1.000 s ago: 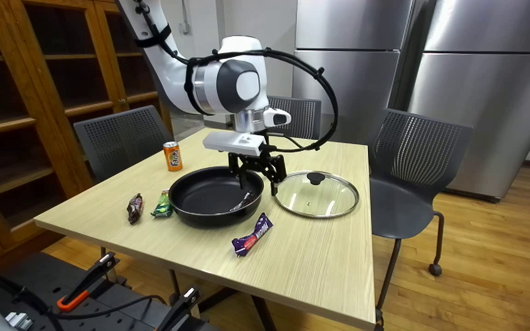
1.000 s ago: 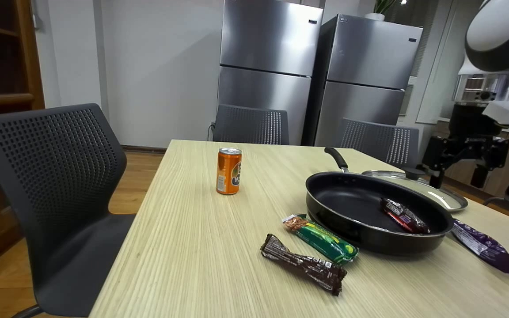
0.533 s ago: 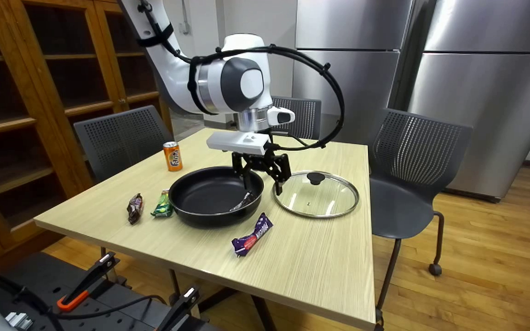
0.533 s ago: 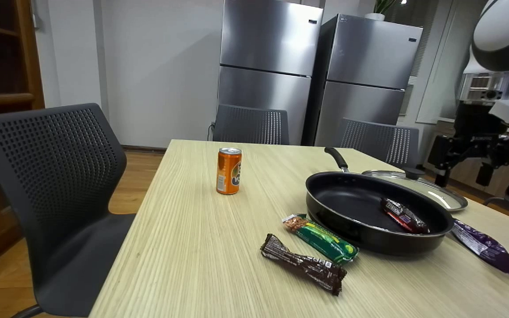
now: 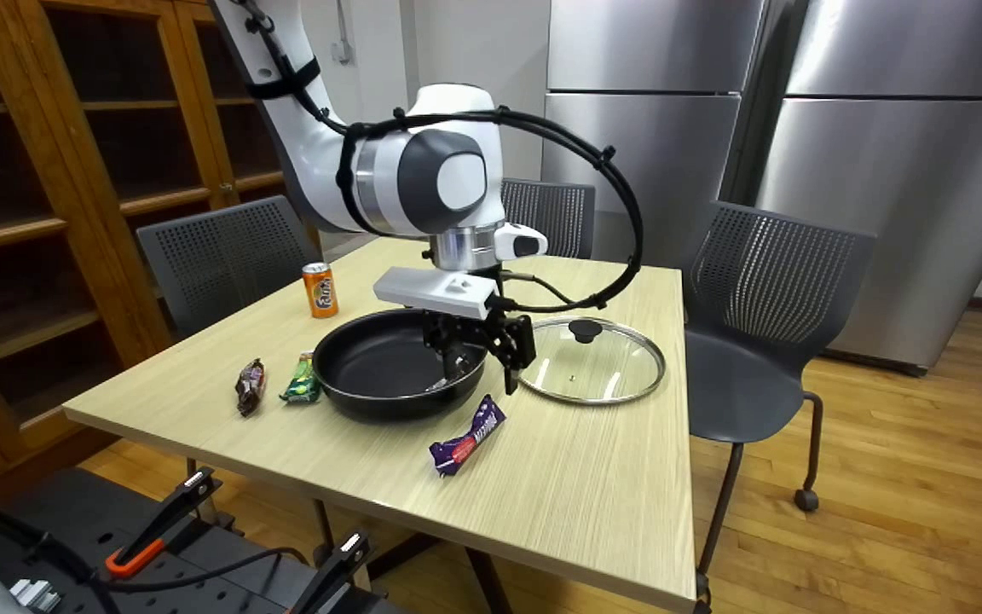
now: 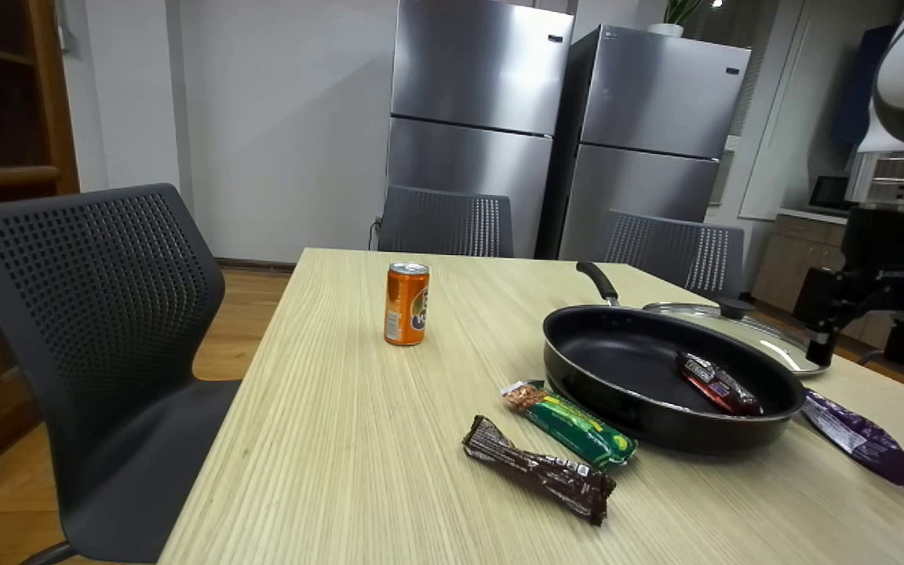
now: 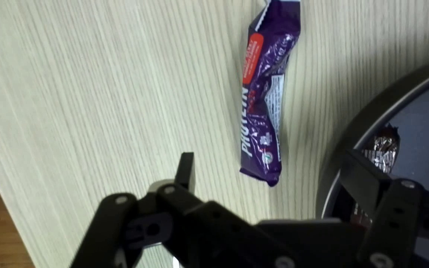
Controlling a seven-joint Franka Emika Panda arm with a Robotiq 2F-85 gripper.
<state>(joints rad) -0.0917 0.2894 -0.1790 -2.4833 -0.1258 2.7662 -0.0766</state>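
Note:
My gripper (image 7: pixel 274 171) stands open above the table, its jaws wide apart with nothing held. Just ahead of the fingertips in the wrist view lies a purple wrapped bar (image 7: pixel 263 96), its near end between them but below. One finger (image 7: pixel 363 178) hangs over the rim of the black frying pan (image 5: pixel 355 402); whether it touches cannot be told. Inside the pan is a dark-wrapped bar (image 6: pixel 719 384), partly hidden by that finger in the wrist view. A glass lid (image 5: pixel 602 371) with a black knob rests beside the pan, behind the gripper (image 5: pixel 484 375) in an exterior view.
A green wrapped bar (image 6: pixel 574 424) lies against the pan, with a brown one (image 6: pixel 540 469) close by. An orange can (image 6: pixel 406 304) stands upright farther off. The pan's handle (image 6: pixel 597 281) points away in this view. Chairs (image 5: pixel 768 307) surround the table.
The gripper has come down toward the table and, in an exterior view, moved right toward the purple bar's side. Its jaws stay wide. The bars, pan, lid and can have not moved.

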